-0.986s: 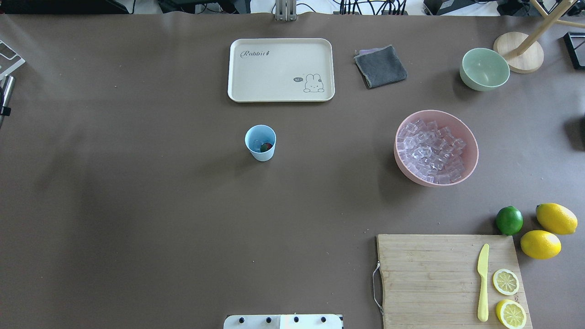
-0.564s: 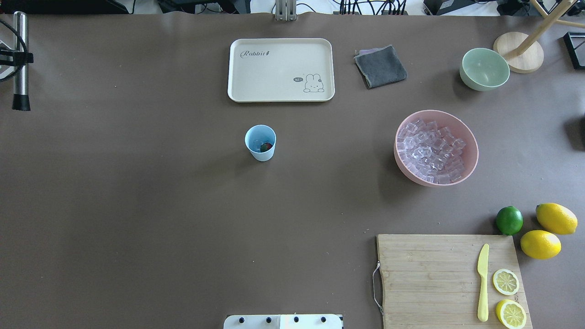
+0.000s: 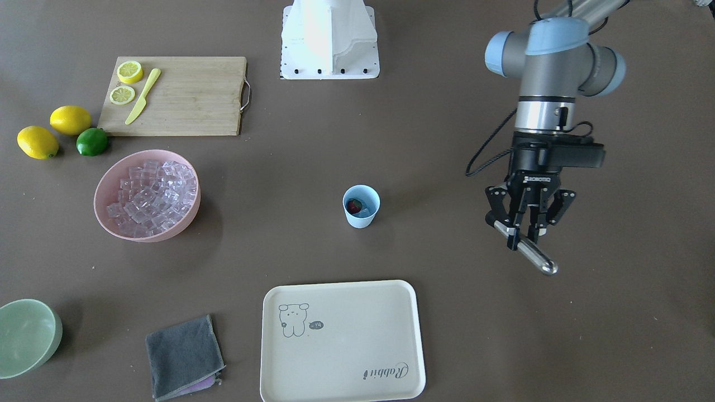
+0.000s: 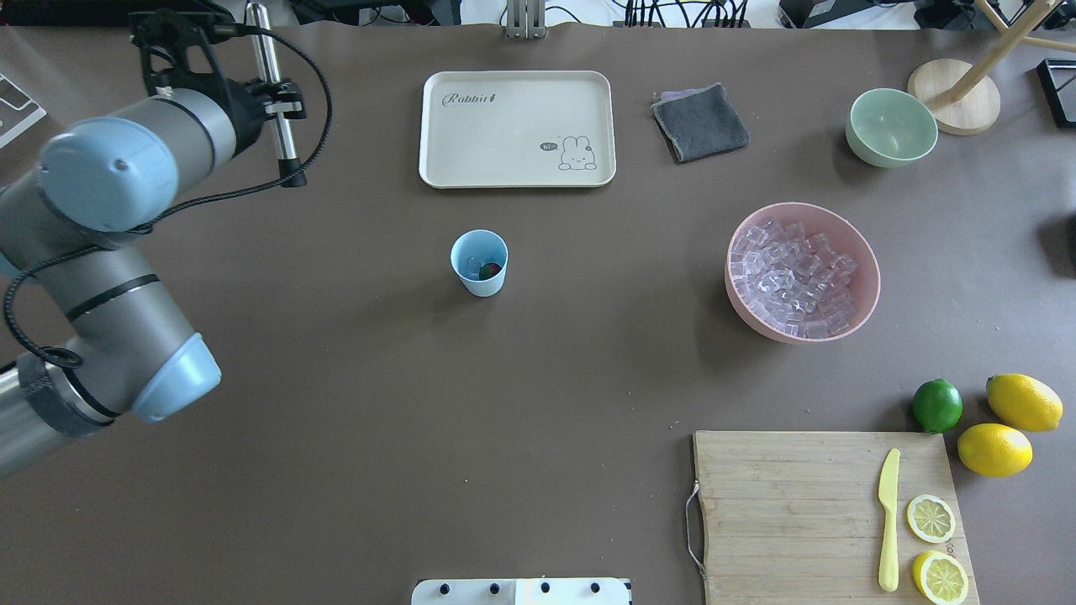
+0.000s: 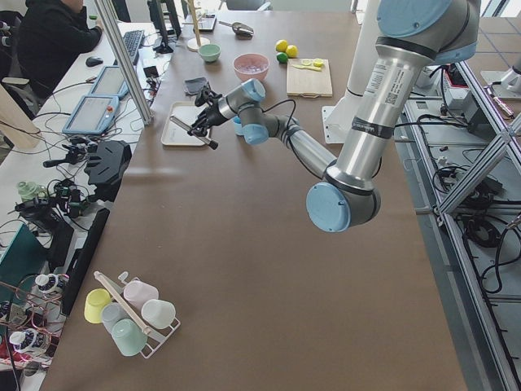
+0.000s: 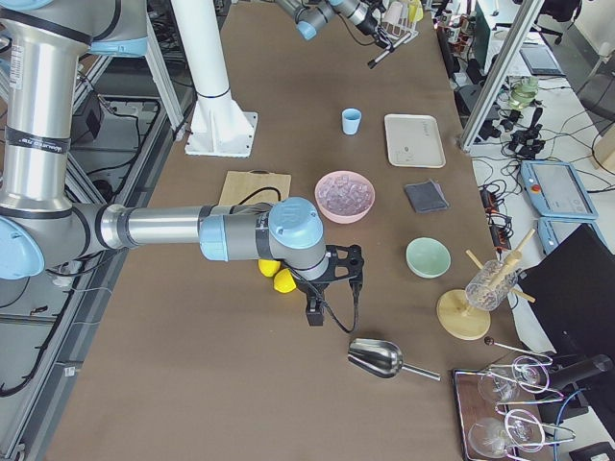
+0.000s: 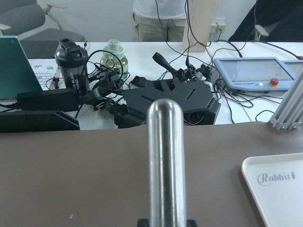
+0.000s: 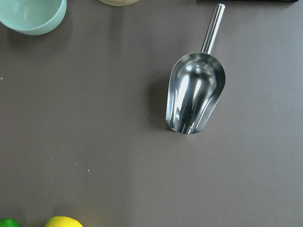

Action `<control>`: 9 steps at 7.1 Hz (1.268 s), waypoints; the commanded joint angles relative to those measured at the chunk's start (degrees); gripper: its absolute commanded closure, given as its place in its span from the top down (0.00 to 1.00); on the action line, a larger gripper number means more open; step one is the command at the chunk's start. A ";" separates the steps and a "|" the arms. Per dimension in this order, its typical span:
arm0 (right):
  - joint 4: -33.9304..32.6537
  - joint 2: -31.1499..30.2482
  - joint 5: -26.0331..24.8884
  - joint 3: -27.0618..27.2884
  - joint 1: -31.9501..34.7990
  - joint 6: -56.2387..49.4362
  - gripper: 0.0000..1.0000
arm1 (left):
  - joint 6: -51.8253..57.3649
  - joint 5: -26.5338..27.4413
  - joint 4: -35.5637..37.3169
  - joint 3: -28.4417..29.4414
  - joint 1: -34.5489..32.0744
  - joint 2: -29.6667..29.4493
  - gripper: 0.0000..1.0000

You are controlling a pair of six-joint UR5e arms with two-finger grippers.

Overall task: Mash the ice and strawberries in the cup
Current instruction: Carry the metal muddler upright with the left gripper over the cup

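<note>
Clamping a metal rod [image 3: 536,258] between closed fingers, left gripper [image 3: 524,234] hangs above the table | right gripper [image 6: 327,288]: open | cup [image 3: 361,206] well apart, mid-table, strawberry [image 3: 353,207] inside | ice [image 3: 149,192] heaped in pink bowl [image 3: 176,226]

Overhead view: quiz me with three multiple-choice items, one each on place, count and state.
1. The small red strawberry is where? A inside the small pale-blue plastic cup B beside it C on its rim
2. Whole yellow lemons by the round green lime? A one B two C four
3. The left gripper is A open, empty B shut on a shiny metal rod C out of view
1 A: red shows inside the cup. 2 B: two lie beside the lime. 3 B: it clamps the rod.
</note>
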 commanded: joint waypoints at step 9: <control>-0.04 -0.39 -0.15 -0.35 0.26 0.00 1.00 | -24.52 36.99 23.96 10.96 21.60 -16.86 0.27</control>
